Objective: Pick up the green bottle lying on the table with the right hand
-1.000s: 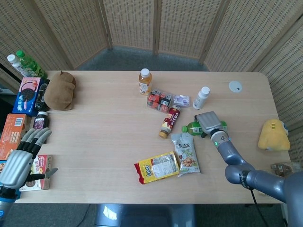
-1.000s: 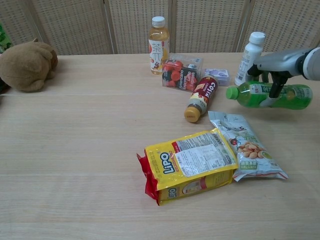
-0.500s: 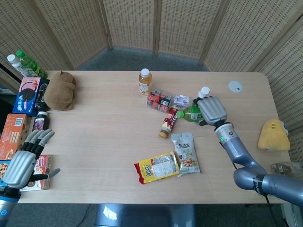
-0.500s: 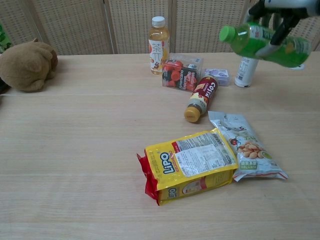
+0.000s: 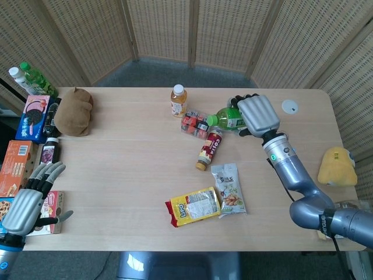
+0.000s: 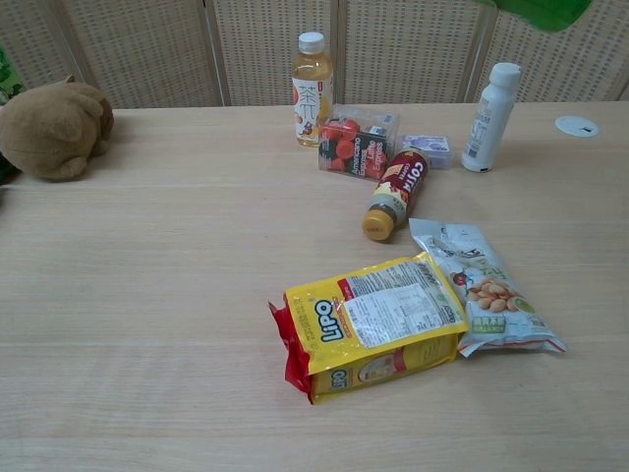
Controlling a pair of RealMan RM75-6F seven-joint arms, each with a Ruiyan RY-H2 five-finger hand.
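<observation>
The green bottle [image 5: 226, 119] is off the table, lying roughly level in the air with its green cap pointing left. My right hand [image 5: 256, 115] grips its body from the right, above the far middle of the table. In the chest view only the bottle's lower edge [image 6: 539, 10] shows at the top of the frame; the hand is out of that frame. My left hand [image 5: 26, 205] hovers at the near left corner, fingers spread, holding nothing.
An orange tea bottle [image 5: 178, 100], a pack of red cartons [image 5: 196, 123] and a white bottle [image 6: 488, 103] stand at the back. A lying coffee bottle [image 5: 208, 150], a snack bag [image 5: 228, 188] and a yellow LiPO pack [image 5: 193, 206] fill the middle. Plush toys [image 5: 74, 111] [image 5: 337, 167] sit at both sides.
My right hand has lifted the green bottle off the table and carried it up and toward the far side. The white bottle now shows uncovered in the chest view. The left hand barely shifted.
</observation>
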